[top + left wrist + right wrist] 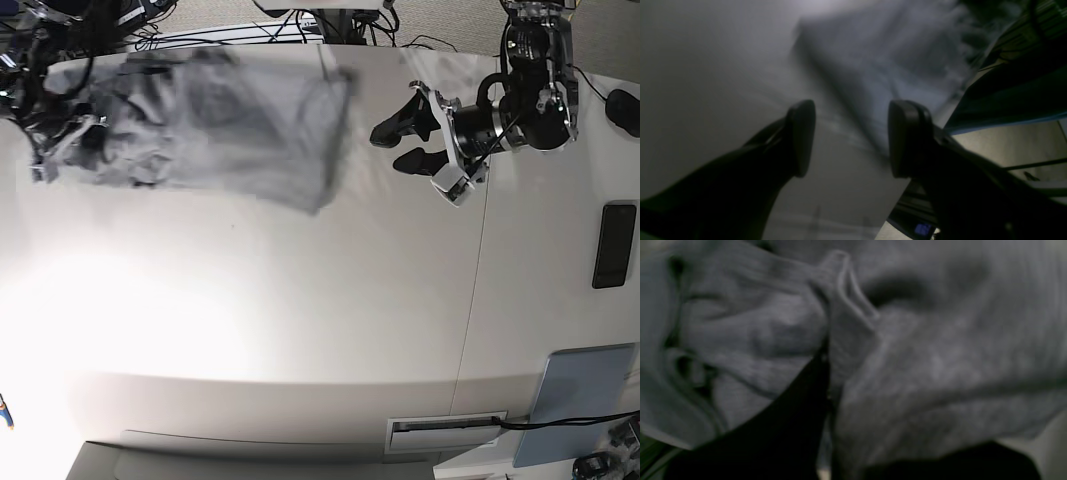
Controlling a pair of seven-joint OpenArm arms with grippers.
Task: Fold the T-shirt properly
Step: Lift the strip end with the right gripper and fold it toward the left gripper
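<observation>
The heather-grey T-shirt hangs motion-blurred over the far left of the white table, spread rightward from a bunched end. My right gripper is shut on that bunched end. In the right wrist view its dark fingers pinch a fold of the grey fabric at the gripper's tip. My left gripper is open and empty, just right of the shirt's free edge, not touching it. In the left wrist view the left gripper has its pads wide apart, with the blurred shirt ahead of it.
A black phone lies at the right edge, and a grey-blue pad at the near right corner. A dark object sits at the far right. Cables run behind the table. A seam crosses the tabletop.
</observation>
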